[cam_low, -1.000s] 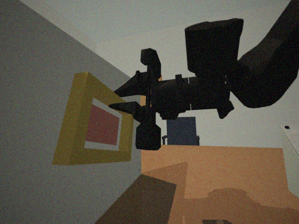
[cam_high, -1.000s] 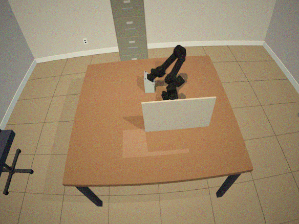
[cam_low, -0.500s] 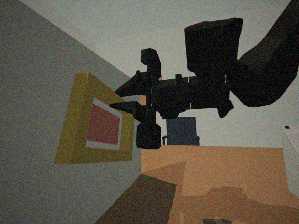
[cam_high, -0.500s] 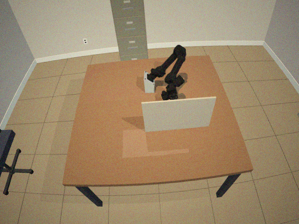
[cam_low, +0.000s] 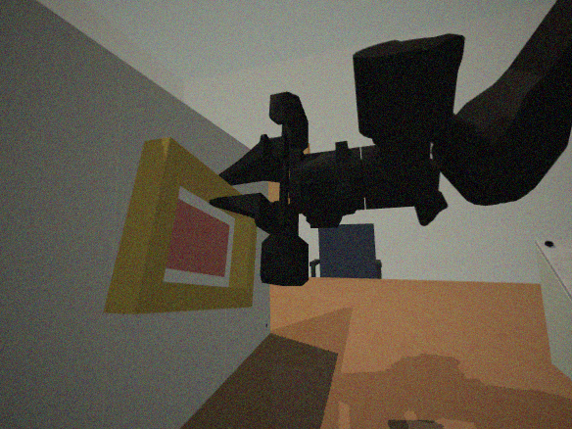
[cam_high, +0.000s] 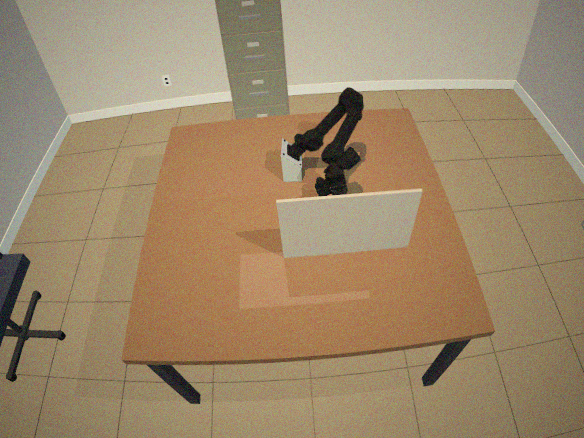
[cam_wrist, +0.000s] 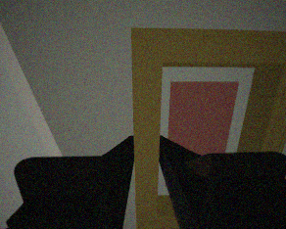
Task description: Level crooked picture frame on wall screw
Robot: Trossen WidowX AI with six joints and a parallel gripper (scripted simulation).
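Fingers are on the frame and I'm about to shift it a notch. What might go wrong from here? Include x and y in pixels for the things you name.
The black fingers [cam_low: 215, 188] pinch one side bar of the yellow rectangular picture frame [cam_low: 196, 296] [cam_wrist: 146, 98], well off its middle, so lifting there may tilt it instead of raising it evenly.

The frame's back is hidden in every view, so the strip could slip off the screw unnoticed.

The grey wall [cam_low: 59, 166] [cam_wrist: 83, 98] is close behind the fingertips; pushing inward could scrape it.
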